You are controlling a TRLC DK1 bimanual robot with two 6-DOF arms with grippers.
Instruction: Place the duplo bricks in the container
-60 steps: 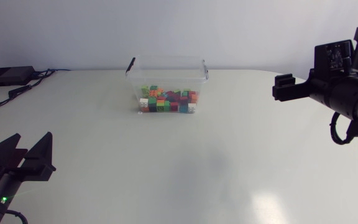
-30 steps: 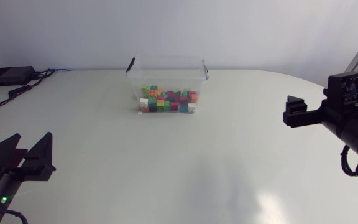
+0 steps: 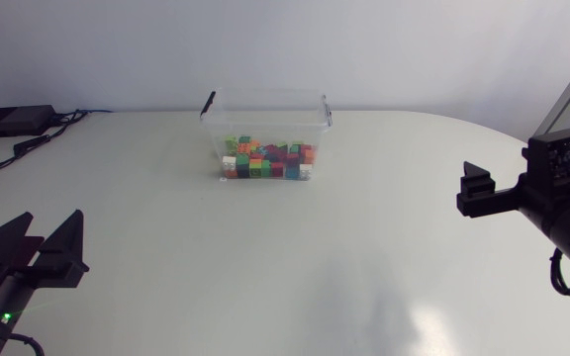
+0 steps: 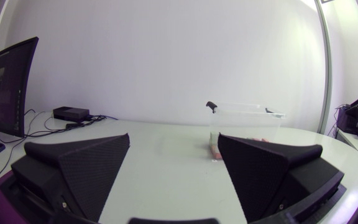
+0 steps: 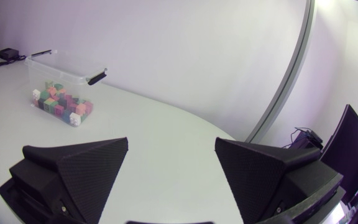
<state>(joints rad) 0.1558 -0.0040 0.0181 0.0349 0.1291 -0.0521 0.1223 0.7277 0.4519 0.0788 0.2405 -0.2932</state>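
While the bricks [image 3: 265,160] sit piled in the clear container [image 3: 265,104] at 12 o'clock on the table [image 3: 285,287], both arms are way off from it. Left gripper [image 3: 53,222] is at 8 o'clock, fingers spread wide, holding nothing. Right gripper [image 5: 171,143] is at 3 o'clock, also spread and empty.

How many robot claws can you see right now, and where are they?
2. The left matte black wedge-fingered claw is at the near-left edge of the white table; the right matte black wedge-fingered claw hovers over its right side. Both are open, empty.
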